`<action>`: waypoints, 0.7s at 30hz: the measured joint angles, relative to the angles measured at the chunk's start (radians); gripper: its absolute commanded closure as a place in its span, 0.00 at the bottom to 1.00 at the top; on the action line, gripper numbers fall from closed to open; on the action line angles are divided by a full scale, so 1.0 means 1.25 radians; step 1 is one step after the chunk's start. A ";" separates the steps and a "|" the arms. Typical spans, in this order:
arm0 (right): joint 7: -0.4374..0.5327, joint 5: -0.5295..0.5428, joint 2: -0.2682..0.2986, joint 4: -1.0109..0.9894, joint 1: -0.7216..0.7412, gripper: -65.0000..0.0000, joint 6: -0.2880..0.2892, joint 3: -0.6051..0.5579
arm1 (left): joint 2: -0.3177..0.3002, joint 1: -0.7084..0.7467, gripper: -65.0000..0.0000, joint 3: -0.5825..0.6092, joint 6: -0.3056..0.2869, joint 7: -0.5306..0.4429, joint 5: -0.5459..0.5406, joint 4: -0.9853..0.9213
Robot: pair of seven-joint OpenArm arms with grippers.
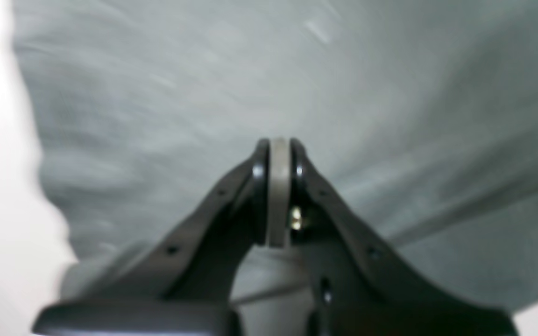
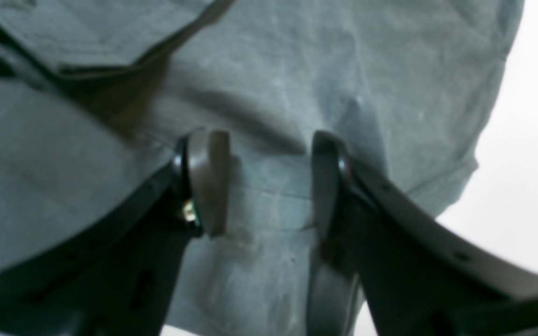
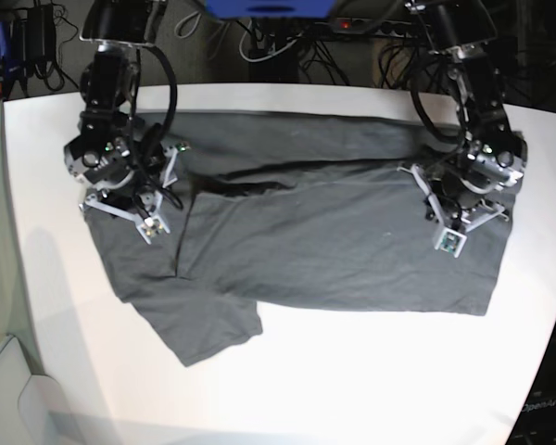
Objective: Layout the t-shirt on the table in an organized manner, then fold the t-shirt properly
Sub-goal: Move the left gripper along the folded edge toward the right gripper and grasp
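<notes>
Clearly the t-shirt [image 3: 334, 232], lying spread on the worktop [image 3: 371, 371], is soft and limp, so with my left tool [image 1: 279, 154] closed and empty and my right tool [image 2: 264, 172] open over it, I'd pinch hems.

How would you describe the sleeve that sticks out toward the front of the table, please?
The white table carries one dark grey t-shirt spread sideways across it. From the shirt's lower left end, below the right tool, the sleeve juts toward the near edge. It is the only flap that breaks the shirt's straight front outline.
</notes>
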 measured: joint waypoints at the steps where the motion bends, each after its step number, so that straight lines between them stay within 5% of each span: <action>1: 0.000 0.000 0.000 0.000 0.000 0.54 0.000 0.000 | 0.005 -0.002 0.99 -0.005 0.000 0.003 0.002 0.016; 10: 0.000 -0.003 0.017 0.000 0.000 0.48 0.000 0.001 | 0.010 0.058 0.96 -0.073 -0.002 0.092 0.004 0.102; 16: -0.001 0.002 0.028 0.003 -0.013 0.45 0.000 0.012 | 0.009 0.059 0.63 -0.206 -0.002 0.090 0.005 0.100; 21: 0.000 0.000 0.029 0.004 -0.031 0.45 0.000 0.012 | 0.009 0.049 0.54 -0.224 0.000 0.062 0.003 0.019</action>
